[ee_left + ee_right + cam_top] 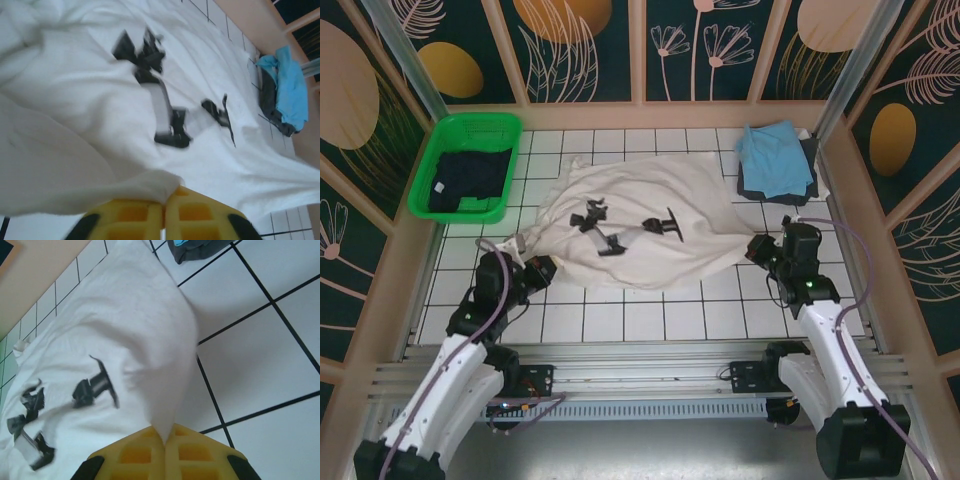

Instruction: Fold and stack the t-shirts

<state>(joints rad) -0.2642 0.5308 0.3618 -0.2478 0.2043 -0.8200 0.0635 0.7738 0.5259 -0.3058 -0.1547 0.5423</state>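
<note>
A large cream-white cloth t-shirt (650,205) with a black print lies rumpled across the middle of the white tiled table (650,320). The left gripper (163,202) has its jaws pressed together on the shirt's near left corner, and the right gripper (165,432) pinches its near right edge the same way. At far right, a light blue t-shirt (775,155) sits on a dark grey t-shirt (768,196). A dark navy t-shirt (468,180) lies in the green plastic mesh basket (470,122) at far left.

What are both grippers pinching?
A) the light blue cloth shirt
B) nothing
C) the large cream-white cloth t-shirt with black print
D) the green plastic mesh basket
C: left gripper and right gripper are each shut on an edge of the large cream-white cloth t-shirt.
</note>
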